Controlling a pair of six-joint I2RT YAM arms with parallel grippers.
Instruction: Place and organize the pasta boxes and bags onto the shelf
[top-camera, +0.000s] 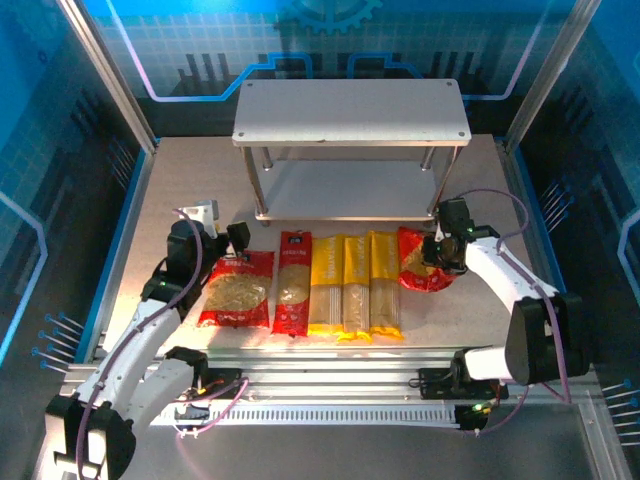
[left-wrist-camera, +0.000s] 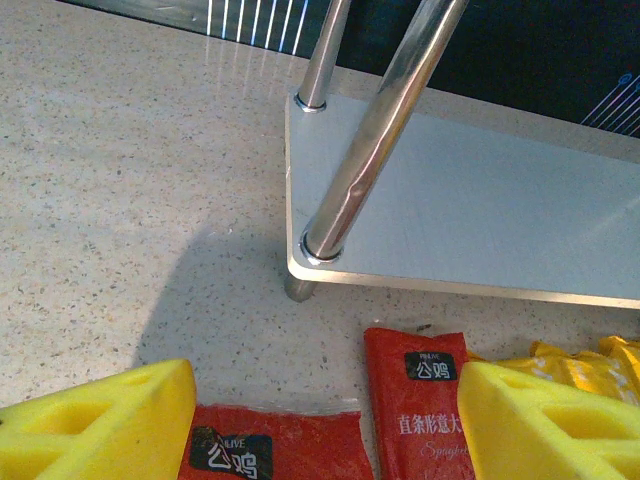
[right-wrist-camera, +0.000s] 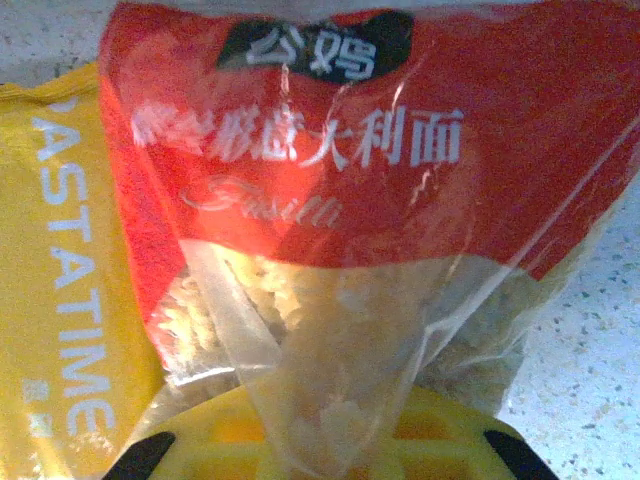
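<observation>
1. The table (top-camera: 180, 200) carries everything. The shelf (top-camera: 350, 125) stands at its far middle with both boards bare, so nothing is stowed yet.
2. Just in front of it six packs lie flat in a row: the left red bag (top-camera: 237, 290), the narrow red pack (top-camera: 293, 282), three yellow spaghetti packs (top-camera: 355, 285) edge to edge, and the right red bag (top-camera: 420, 268) at the right end.
3. The step in hand looks like the first pick-up. The right gripper (top-camera: 441, 250) has its jaws together on a fold of the right red bag's clear film, and the bag touches the nearest yellow pack.
4. The left gripper (top-camera: 222, 240) hovers empty, yellow pads (left-wrist-camera: 100, 425) apart, above the top edges of the left red bag and narrow red pack, near a shelf leg (left-wrist-camera: 360, 150).
5. The next move, I judge, calls for lifting the bag clear of the row and onto a board. A pinch on thin film may slip, so the lift should be slow.
</observation>
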